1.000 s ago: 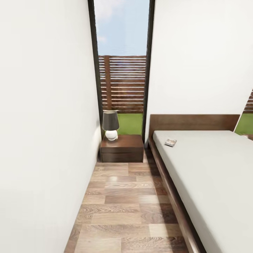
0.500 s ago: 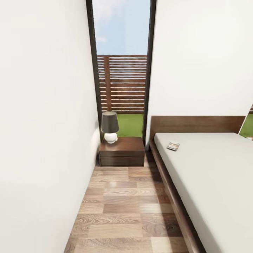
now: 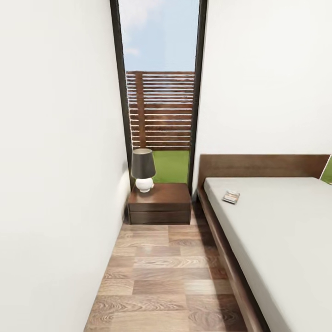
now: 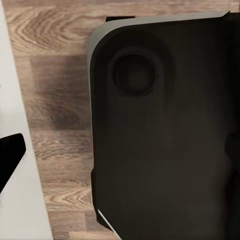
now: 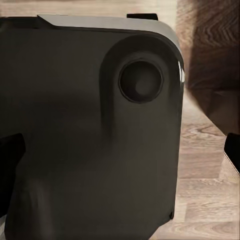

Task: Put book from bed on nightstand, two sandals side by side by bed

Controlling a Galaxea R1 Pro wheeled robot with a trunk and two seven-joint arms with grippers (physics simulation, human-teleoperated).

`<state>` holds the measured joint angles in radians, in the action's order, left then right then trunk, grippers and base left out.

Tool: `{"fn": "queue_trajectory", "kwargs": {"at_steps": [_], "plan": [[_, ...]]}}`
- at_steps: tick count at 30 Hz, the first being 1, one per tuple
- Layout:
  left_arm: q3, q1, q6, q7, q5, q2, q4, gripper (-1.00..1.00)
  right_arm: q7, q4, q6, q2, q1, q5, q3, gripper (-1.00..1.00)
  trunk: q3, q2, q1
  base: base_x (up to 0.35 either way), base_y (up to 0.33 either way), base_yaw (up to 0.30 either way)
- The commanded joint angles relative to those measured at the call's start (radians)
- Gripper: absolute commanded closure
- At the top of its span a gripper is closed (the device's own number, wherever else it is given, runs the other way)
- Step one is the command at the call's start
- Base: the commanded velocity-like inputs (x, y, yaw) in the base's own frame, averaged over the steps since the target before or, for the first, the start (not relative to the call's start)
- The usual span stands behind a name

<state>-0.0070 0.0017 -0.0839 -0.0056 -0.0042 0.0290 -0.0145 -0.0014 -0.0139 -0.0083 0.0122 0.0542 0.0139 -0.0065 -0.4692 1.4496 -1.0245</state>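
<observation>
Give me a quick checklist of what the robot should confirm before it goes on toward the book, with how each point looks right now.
1. Book in sight on the bed, near the headboard: ok.
2. Floor lane between the wall and the bed free of obstacles: ok.
3. Nightstand has bare top surface beside the lamp for the book: ok.
4. Sandals located: not ok, none seen along this side of the bed.
5. Grippers open and ready: cannot tell; the wrist views look down on the robot's dark base and floor.
</observation>
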Motion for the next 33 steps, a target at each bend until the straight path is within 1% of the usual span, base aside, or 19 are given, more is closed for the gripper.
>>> {"fn": "queue_trajectory", "kwargs": {"at_steps": [1,33], "plan": [[-0.001,0.000,-0.002,-0.001,0.000,0.000,-0.001,-1.00,0.000,-0.001,-0.001,0.000,0.001,0.001,0.000,-1.00,-0.001,0.000,-0.001,0.290,0.000,0.000],[-0.001,0.000,-0.002,-0.001,-0.001,0.000,-0.001,-1.00,0.000,-0.001,-0.001,0.000,0.001,0.001,-0.001,-1.00,-0.001,0.000,-0.001,0.291,0.000,0.000]]}}
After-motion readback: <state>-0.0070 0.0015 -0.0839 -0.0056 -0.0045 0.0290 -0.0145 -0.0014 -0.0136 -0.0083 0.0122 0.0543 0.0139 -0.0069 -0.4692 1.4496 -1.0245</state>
